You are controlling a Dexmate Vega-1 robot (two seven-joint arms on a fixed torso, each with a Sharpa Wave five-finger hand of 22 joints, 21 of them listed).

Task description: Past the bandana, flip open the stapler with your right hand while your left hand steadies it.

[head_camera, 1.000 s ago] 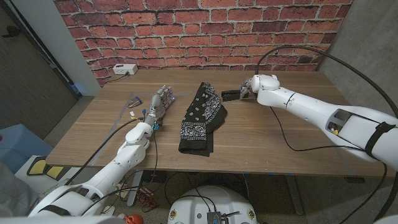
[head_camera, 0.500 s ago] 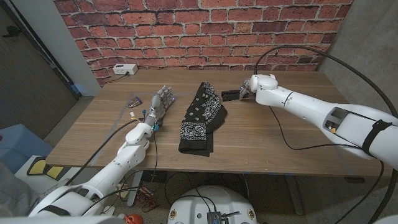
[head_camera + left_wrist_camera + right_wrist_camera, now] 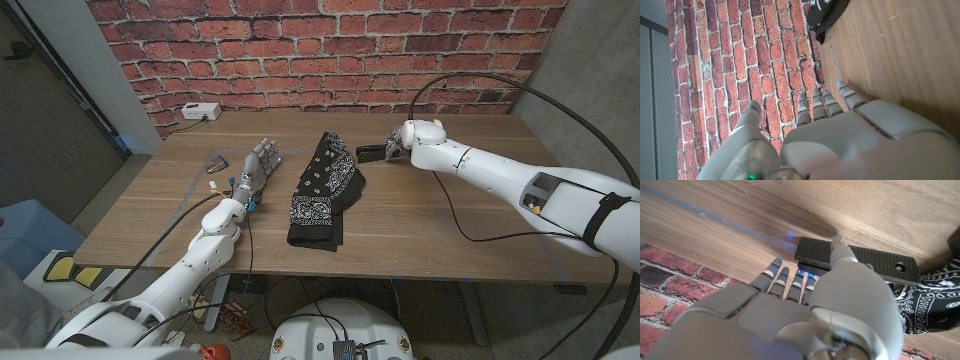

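A black bandana (image 3: 325, 190) is showing a white paisley print. The stapler (image 3: 860, 260) is appearing matte black. A brown wood-grain table (image 3: 420, 215) is sitting before a red brick wall (image 3: 330, 50). Grey fingers (image 3: 782, 280) are glowing blue at their tips.

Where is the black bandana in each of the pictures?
Head view: bandana lies mid-table, between the two arms.
Left wrist view: a black corner at the table's edge, by the brick wall.
Right wrist view: patterned cloth beside the stapler.
Shared landmark: the brick wall.
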